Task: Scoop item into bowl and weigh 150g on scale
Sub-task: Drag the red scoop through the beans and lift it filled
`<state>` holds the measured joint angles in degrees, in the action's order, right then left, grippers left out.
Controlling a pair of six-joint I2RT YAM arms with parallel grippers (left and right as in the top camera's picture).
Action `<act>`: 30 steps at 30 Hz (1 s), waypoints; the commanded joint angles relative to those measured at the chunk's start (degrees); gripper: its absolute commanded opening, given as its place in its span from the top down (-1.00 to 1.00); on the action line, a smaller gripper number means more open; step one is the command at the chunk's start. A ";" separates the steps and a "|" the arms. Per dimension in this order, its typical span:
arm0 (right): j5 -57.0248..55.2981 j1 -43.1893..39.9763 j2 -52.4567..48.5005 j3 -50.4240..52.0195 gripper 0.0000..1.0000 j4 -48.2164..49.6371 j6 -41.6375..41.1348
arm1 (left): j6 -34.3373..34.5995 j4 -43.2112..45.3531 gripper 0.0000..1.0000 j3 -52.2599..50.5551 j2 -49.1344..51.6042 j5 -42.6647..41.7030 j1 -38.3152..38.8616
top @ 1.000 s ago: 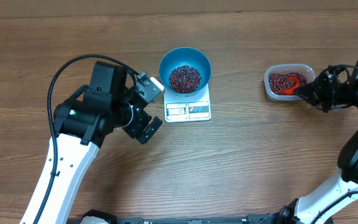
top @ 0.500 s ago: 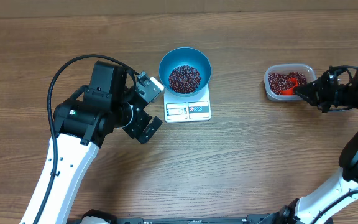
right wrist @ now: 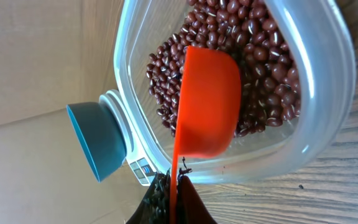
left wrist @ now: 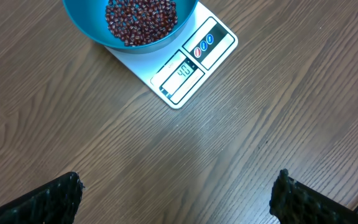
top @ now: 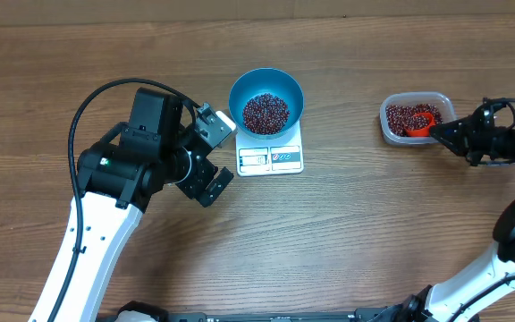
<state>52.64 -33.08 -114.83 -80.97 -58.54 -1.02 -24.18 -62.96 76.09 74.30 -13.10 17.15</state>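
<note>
1. While the right gripper [top: 447, 132] is clamped tight on the handle of the orange scoop [right wrist: 209, 99], the scoop's cup lies inside the clear tub [right wrist: 328, 124], resting over the beans [right wrist: 260, 56]; no beans show on its visible face.
2. Left gripper [top: 222, 154]: jaws spread fully apart, holding nothing, hovering over the table [left wrist: 260, 143] just beside the scale [top: 271, 159] and apart from it.
3. Blue bowl [top: 237, 89]: sits on the scale's platform, the display strip left uncovered. A mound of beans [top: 265, 113] already lies in its bottom, well below the rim.
4. Display [left wrist: 183, 70]: lit, but the digits are too small to read with confidence.
5. Step in hand (judged): loading the scoop in the tub for another transfer.
6. Doing it well: drive the scoop's lip down and forward under the pile rather than skimming the top, then level the cup before lifting so nothing rolls off.
7. Raise it clear of the tub's near wall. The tub is light and may slide or tip if the cup catches that wall.
8. Carry it level across to the bowl, well apart to the left, and tilt slowly over the centre; smaller loads suit the approach to the target weight.
</note>
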 commanded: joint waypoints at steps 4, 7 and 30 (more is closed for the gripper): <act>5.55 -1.66 -0.37 0.37 0.92 -0.09 3.28 | -0.68 0.00 -0.99 -0.11 0.31 -0.42 -0.24; 5.70 -1.99 -0.37 0.37 0.92 -0.55 4.20 | -0.68 0.00 -1.00 -0.11 0.31 -0.42 -0.24; 14.58 -2.03 -0.37 0.39 0.92 -3.30 9.11 | -0.68 0.00 -0.99 -0.11 0.31 -0.42 -0.24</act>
<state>64.75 -34.85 -114.83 -80.97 -61.63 6.55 -24.18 -62.96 76.09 74.30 -13.10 17.15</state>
